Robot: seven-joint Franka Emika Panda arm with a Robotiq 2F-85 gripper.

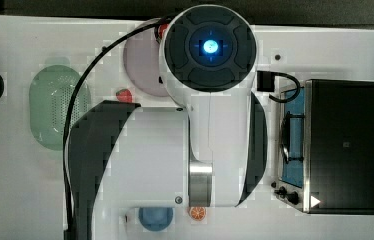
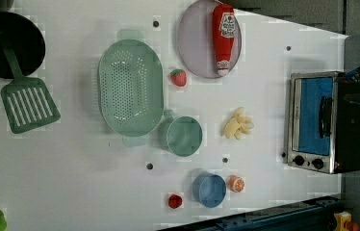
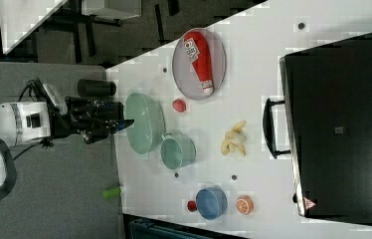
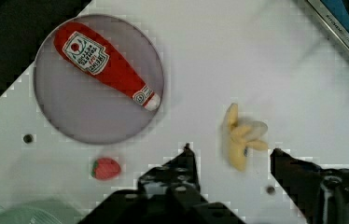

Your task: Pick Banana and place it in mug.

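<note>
Pale yellow banana (image 2: 238, 129), mint-green mug (image 2: 184, 136), red strawberry (image 2: 178, 77).

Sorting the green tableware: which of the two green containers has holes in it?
The large oval colander, perforated across its bottom. The small round mug beside it, on the left view's right, has solid walls.

White table (image 2: 82, 192) bearing banana (image 2: 238, 123), mug (image 2: 184, 136), colander (image 2: 130, 86), plate (image 2: 195, 43), strawberry (image 2: 178, 77), blue cup (image 2: 209, 190), toaster oven (image 2: 325, 122)
</note>
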